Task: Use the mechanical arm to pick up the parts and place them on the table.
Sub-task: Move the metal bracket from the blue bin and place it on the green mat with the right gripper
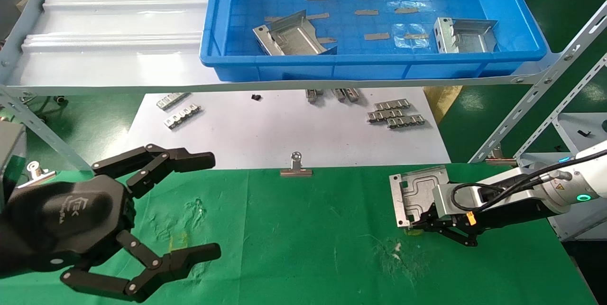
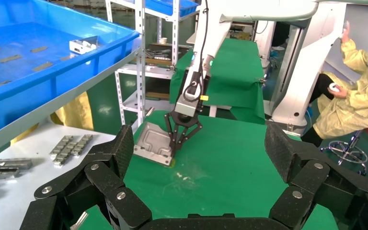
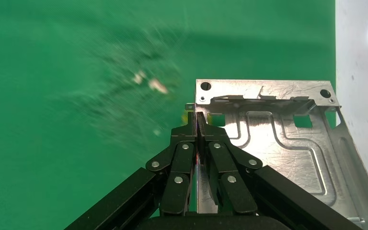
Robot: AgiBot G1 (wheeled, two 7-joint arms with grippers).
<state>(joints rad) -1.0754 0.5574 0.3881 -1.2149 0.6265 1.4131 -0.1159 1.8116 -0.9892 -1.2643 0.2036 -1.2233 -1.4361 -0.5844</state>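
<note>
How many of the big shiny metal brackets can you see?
3. One bracket lies at the left of the blue bin, a second bracket at its right, and the right gripper pinches a third bracket over the green table.

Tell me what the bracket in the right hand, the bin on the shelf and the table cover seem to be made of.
Bracket held by the right hand: bare sheet metal, likely steel; it shines, with scratches and pressed grooves.
Bin: blue moulded plastic, judging by its smooth glossy rim.
Table cover: green cloth, matte, wrinkled and scuffed white.
</note>
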